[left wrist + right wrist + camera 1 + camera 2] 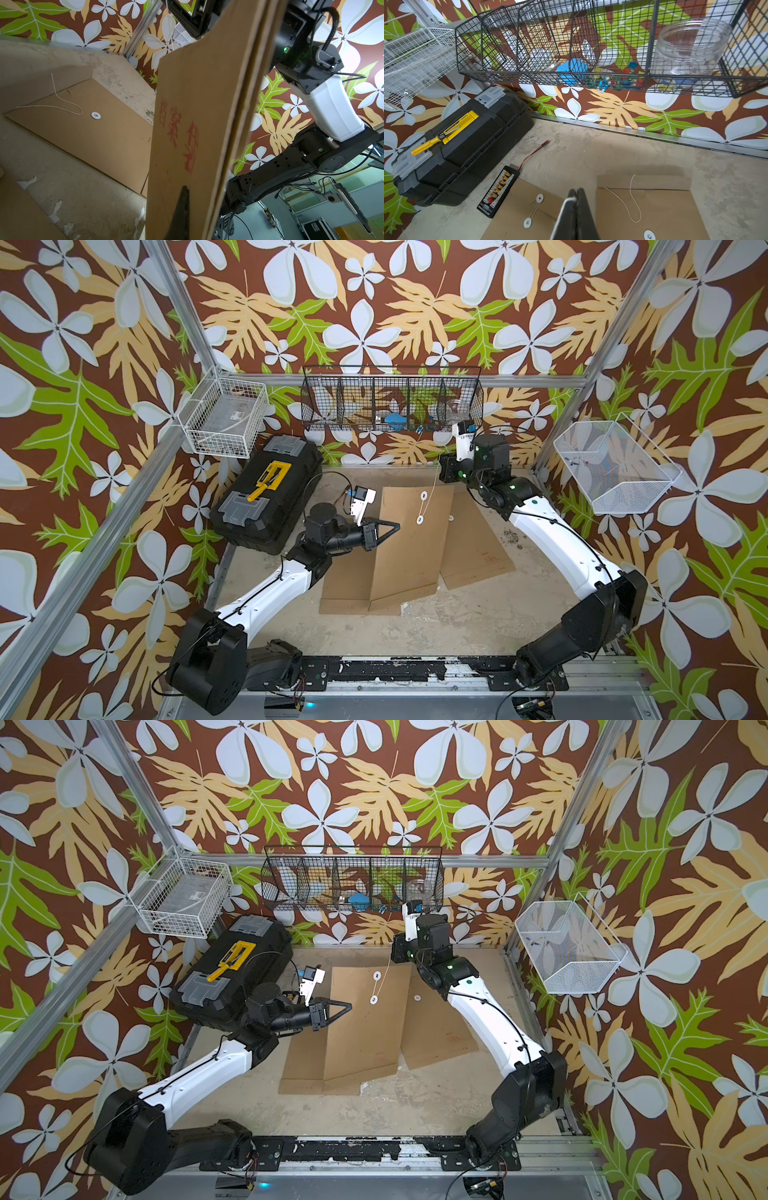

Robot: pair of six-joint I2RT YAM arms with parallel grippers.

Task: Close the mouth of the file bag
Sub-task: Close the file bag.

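Left end effector (392,526) clamps the file bag (407,560) steady; right end effector (576,190) pinches its string (431,489) taut for winding.

You have bare desk (457,622) in front; the toolbox (291,497) blocks the left rear, and the black wire basket (392,400) overhangs the back.

On file bag (207,83) red print (178,133) blurred, sm print (490,558) on 2nd bag (478,531) too tiny to read
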